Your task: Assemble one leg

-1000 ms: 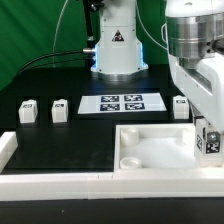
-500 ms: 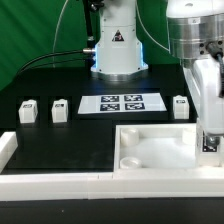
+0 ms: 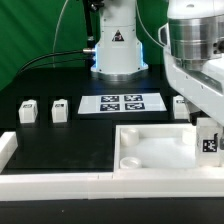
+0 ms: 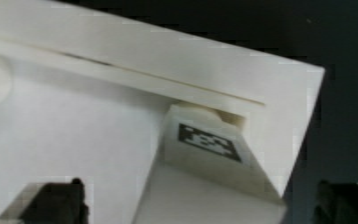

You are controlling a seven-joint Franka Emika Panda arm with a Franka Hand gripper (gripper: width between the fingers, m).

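A leg [image 3: 210, 143], a small white post with a black-and-white tag, stands upright at the corner of the white tray [image 3: 150, 135] on the exterior view's right. My gripper [image 3: 206, 130] is straight above it. In the wrist view the leg [image 4: 208, 140] runs up between my two dark fingers [image 4: 51, 200], with a gap on each side. The gripper [image 4: 202, 205] is open around the leg and not touching it. The tray [image 4: 69, 110] fills most of the wrist view.
Three more legs stand on the black table: two on the exterior view's left [image 3: 28, 110] [image 3: 59, 110] and one [image 3: 180, 105] behind the tray. The marker board [image 3: 122, 103] lies at the middle back. A white wall [image 3: 60, 185] runs along the front.
My wrist has turned one way and back over the leg. The leg has stayed at the tray's corner.
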